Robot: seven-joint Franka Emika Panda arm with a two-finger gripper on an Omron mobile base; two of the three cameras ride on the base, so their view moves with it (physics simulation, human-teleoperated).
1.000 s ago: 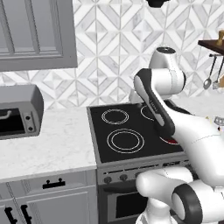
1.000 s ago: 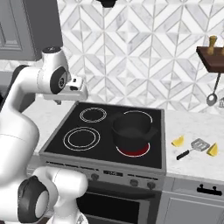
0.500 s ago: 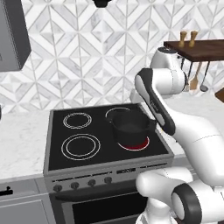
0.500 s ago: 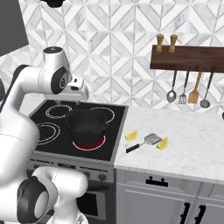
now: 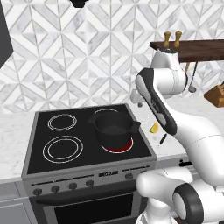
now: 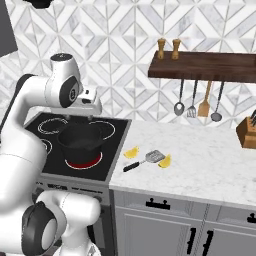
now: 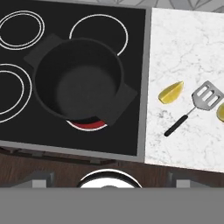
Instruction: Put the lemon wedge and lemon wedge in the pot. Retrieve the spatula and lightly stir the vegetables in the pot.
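Note:
The dark pot [image 6: 82, 141] [image 5: 113, 128] [image 7: 81, 83] stands empty on the stove's front right burner. On the marble counter to its right lie two yellow lemon wedges [image 6: 132, 152] [image 6: 165, 161], with the spatula [image 6: 145, 160] between them. In the hand view one wedge [image 7: 170, 92] lies left of the spatula [image 7: 192, 108], the other wedge [image 7: 221, 111] at the right edge. My gripper [image 6: 91, 114] [image 5: 138, 101] [image 7: 110, 177] hangs open and empty high above the pot's near right side. One wedge [image 5: 154, 127] peeks out behind the arm.
The burner under the pot glows red [image 6: 82, 162]. A wooden shelf [image 6: 205, 65] with two shakers carries hanging utensils [image 6: 200, 102] over the counter's back. A knife block [image 6: 247, 132] stands at far right. The stove's left burners [image 5: 62, 135] are bare.
The base has driven to the right, so the whole scene slid left: stove and pot went toward the left, wedges and spatula came toward the middle. The arm kept its pose and nothing was taken hold of.

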